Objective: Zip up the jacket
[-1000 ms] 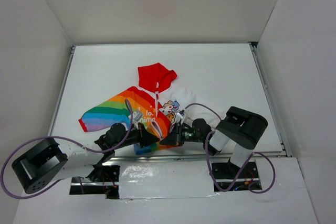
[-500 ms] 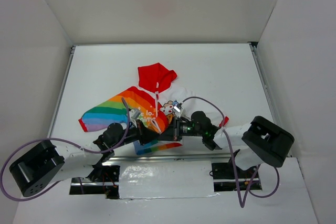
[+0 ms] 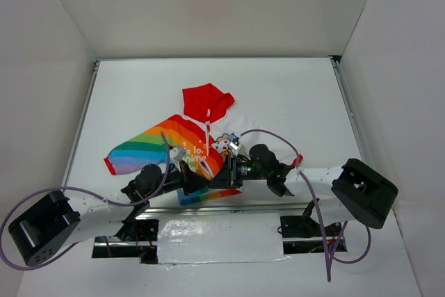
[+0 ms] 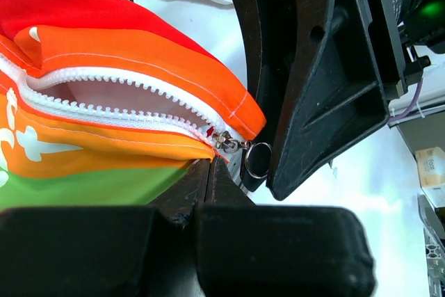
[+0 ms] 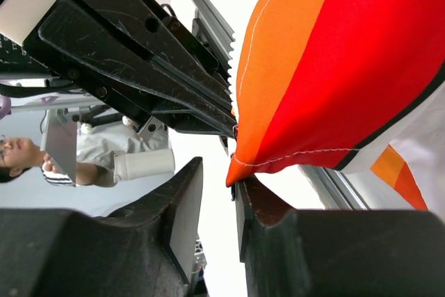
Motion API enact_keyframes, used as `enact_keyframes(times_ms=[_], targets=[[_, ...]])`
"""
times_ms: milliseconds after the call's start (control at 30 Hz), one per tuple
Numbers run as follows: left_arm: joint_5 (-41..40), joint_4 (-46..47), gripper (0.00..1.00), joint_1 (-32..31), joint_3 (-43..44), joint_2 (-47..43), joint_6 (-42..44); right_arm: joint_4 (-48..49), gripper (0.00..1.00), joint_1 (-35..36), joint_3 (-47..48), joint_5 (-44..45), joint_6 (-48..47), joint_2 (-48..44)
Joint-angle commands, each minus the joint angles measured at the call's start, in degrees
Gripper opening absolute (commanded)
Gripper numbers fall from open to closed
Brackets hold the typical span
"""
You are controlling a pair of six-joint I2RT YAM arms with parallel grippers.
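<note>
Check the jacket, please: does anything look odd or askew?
Yes. The jacket lies askew on the table, and its zipper gapes open: the two rows of teeth stand apart above the slider, which sits down at the bottom hem. Nothing looks torn.

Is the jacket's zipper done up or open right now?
Open where visible: on the jacket, the zipper's two white tooth rows gape apart, and the slider sits at the hem corner.

Over the last 1 s the right arm (image 3: 363, 193) has swung its bulky elbow out to the right and lower. The right end effector (image 3: 224, 176) has risen a little. The left arm (image 3: 35, 231) has raised its gripper slightly.
</note>
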Motion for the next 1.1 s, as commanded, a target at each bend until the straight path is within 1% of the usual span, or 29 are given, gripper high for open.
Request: enact_keyframes(times_ms=[0, 100, 300, 400, 433, 533, 567, 600, 633, 700, 967, 1067], targets=[[3.00, 1.95, 0.00, -0.58, -0.90, -1.65, 1.62, 0.00, 0.33, 0.30, 2.08, 2.11, 0.20, -1.39], [3.00, 1.86, 0.00, -0.58, -0.90, -1.74, 1.62, 0.80, 0.33, 0.30, 1.81, 2.03, 0.72, -1.30], [3.09, 2.30, 0.00, -0.58, -0.90, -0.95, 1.71, -0.61, 0.32, 0.30, 1.81, 2.72, 0.99, -2.35], [3.17, 2.65, 0.00, -0.58, -0.90, -0.68, 1.62, -1.66, 0.27, 0.30, 1.72, 3.25, 0.99, -2.70], [3.09, 2.74, 0.00, -0.58, -0.90, -0.68, 1.54, -1.75, 0.23, 0.30, 1.64, 3.34, 1.08, -2.79], [3.00, 2.31, 0.00, -0.58, -0.81, -0.95, 1.62, -3.06, 0.19, 0.30, 1.55, 3.87, 1.43, -3.31], [3.09, 2.22, 0.00, -0.58, -0.81, -1.21, 1.71, -3.24, 0.19, 0.30, 1.46, 3.87, 1.43, -3.49], [3.09, 2.21, 0.00, -0.58, -0.72, -1.30, 1.80, -3.33, 0.22, 0.30, 1.37, 3.96, 1.52, -3.75], [3.09, 1.69, 0.00, -0.58, -0.63, -1.47, 1.80, -4.03, 0.30, 0.30, 1.29, 4.31, 1.52, -4.19], [3.09, 1.51, 0.00, -0.49, -0.54, -1.65, 2.06, -4.30, 0.38, 0.30, 1.02, 4.49, 1.43, -4.81], [3.17, 1.51, 0.00, -0.58, -0.02, -1.04, 2.06, -6.58, 0.36, 0.21, 0.23, 6.24, 1.34, -7.89], [3.26, 1.77, 0.00, -0.58, 0.16, -0.60, 2.06, -7.29, 0.36, 0.12, 0.41, 6.24, 1.08, -7.36]])
